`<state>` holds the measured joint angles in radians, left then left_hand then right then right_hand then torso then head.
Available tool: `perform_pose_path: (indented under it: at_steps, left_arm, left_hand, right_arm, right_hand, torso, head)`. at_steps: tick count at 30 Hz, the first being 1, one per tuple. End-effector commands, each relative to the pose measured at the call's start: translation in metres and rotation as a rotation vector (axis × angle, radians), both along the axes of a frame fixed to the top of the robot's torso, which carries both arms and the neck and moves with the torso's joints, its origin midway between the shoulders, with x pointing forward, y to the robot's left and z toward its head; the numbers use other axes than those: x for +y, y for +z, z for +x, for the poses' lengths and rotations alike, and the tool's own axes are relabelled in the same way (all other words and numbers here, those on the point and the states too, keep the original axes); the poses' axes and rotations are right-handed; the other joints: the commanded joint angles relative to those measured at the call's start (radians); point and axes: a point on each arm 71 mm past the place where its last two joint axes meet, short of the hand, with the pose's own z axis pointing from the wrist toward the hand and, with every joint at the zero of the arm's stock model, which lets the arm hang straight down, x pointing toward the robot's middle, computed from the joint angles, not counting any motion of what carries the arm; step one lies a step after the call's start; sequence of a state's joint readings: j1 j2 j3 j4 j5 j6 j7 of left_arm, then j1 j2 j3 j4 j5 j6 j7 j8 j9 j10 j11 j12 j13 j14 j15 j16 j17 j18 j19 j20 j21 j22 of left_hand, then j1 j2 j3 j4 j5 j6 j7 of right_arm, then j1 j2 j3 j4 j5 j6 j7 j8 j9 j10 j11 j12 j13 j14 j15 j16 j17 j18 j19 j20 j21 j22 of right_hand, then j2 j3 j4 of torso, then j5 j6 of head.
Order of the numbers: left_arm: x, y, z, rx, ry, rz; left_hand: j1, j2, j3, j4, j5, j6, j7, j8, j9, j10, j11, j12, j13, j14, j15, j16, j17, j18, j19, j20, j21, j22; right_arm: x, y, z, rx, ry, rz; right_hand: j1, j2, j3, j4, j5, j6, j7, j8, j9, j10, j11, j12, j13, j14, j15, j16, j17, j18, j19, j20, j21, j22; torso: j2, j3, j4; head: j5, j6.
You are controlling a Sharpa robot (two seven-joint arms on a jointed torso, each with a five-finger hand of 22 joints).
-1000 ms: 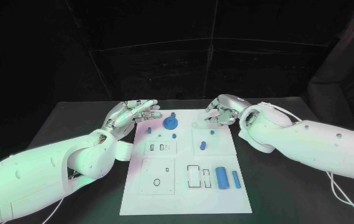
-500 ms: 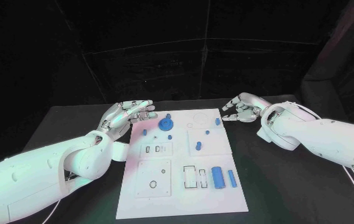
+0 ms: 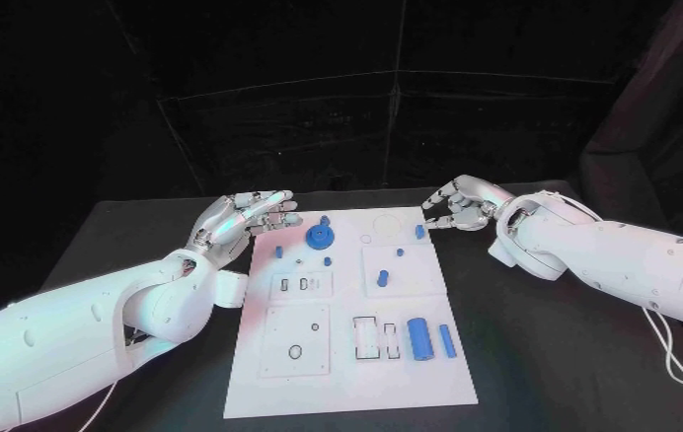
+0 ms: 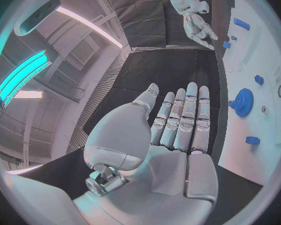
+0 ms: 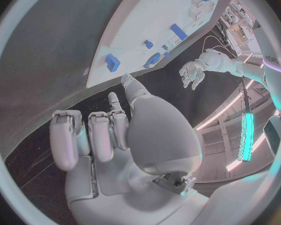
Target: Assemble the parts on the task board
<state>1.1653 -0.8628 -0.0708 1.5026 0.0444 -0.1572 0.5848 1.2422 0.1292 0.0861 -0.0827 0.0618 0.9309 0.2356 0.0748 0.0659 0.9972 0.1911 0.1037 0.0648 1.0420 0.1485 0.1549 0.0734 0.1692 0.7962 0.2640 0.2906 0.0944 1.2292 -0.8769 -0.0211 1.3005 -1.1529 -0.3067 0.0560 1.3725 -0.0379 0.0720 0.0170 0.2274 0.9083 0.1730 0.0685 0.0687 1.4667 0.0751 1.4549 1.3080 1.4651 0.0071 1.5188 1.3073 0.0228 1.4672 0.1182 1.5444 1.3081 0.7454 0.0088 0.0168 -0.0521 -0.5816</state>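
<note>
Lying lengthwise on the black table (image 3: 128,235), the white task board (image 3: 427,373) is seen between the two hands, with blue parts scattered over it. A small blue part (image 3: 420,232) is found at the board's far right edge, just off the fingertips of the right hand (image 3: 458,205); whether it is touched cannot be told from the head view. In the right wrist view the same small part (image 5: 112,62) is seen on the board just beyond the extended thumb and fingertip, apart from them, while the other fingers (image 5: 68,137) are curled in beside the palm. Nothing is held in that hand.

A blue gear (image 3: 321,238) is seen near the board's far left corner, a short way from the fingertips of the left hand (image 3: 242,217). In the left wrist view the gear (image 4: 243,102) is found beside the tips of the straight fingers (image 4: 184,117), not touched by them. These fingers are held out flat and close together, the thumb set slightly aside, and nothing is gripped.

Further from both hands, a short blue peg (image 3: 383,277) is seen at mid-board, and a blue cylinder (image 3: 420,338) and a thin blue bar (image 3: 447,341) are laid side by side near the board's near right end.
</note>
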Motion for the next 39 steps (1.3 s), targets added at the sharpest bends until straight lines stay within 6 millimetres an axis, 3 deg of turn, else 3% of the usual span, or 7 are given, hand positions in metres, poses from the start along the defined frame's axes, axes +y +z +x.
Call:
perform_pose_path:
  at_steps: [1,7,14,39]
  left_arm:
    - [-0.001,0.001,0.000,-0.010,-0.018,-0.009]
    - [-0.001,0.001,0.000,-0.009,-0.018,-0.008]
    - [-0.001,0.001,0.000,-0.008,-0.019,-0.008]
    - [-0.001,0.001,0.001,-0.006,-0.023,-0.009]
  left_hand:
    - [0.001,0.012,0.007,-0.002,0.007,0.008,0.011,0.000,0.001,0.008,-0.001,0.005,-0.001,0.009,-0.001,0.000,0.001,0.016,0.005,-0.001,0.004,-0.001]
    - [0.001,0.012,0.007,-0.002,0.007,0.008,0.011,0.000,0.001,0.008,-0.001,0.005,-0.001,0.009,-0.001,0.000,0.001,0.016,0.005,-0.001,0.004,-0.001]
    - [0.000,0.012,0.007,-0.002,0.007,0.007,0.011,-0.001,0.000,0.007,-0.001,0.005,-0.001,0.009,-0.001,-0.001,0.001,0.016,0.006,-0.001,0.004,-0.002]
    - [0.000,0.011,0.008,-0.003,0.006,0.007,0.011,-0.001,0.000,0.007,-0.001,0.005,-0.001,0.009,-0.001,-0.001,0.000,0.016,0.006,-0.001,0.004,-0.002]
  right_arm:
    - [0.004,-0.007,-0.001,0.029,0.061,-0.009]
    - [0.007,-0.018,-0.001,0.061,0.080,-0.022]
    - [0.008,-0.026,-0.001,0.081,0.078,-0.034]
    - [0.007,-0.026,0.006,0.032,-0.004,0.000]
  right_hand:
    - [0.019,0.002,0.001,-0.014,-0.009,-0.002,-0.007,0.001,0.002,0.013,0.005,-0.001,0.140,0.078,0.001,0.000,0.140,-0.005,0.045,0.003,-0.004,0.188]
    - [0.022,0.002,0.002,-0.017,-0.011,-0.001,-0.008,0.002,0.002,0.014,0.005,0.000,0.141,0.078,0.001,0.000,0.140,-0.005,0.045,0.003,-0.004,0.188]
    - [0.023,0.002,0.002,-0.018,-0.012,0.001,-0.008,0.003,0.003,0.013,0.004,-0.002,0.140,0.079,0.000,0.000,0.141,-0.005,0.045,0.003,-0.004,0.188]
    - [0.012,0.013,0.002,-0.014,-0.011,0.002,-0.001,0.003,0.003,0.014,0.009,0.000,0.141,0.079,0.004,0.000,0.142,-0.005,0.047,0.004,-0.003,0.190]
  torso:
    - [0.000,-0.0008,-0.0012]
    - [-0.001,-0.0002,-0.0032]
    - [-0.001,-0.0001,-0.0014]
    - [-0.001,-0.0002,-0.0012]
  head:
    - [0.003,-0.002]
    - [0.005,-0.005]
    - [-0.003,-0.004]
    - [-0.003,-0.001]
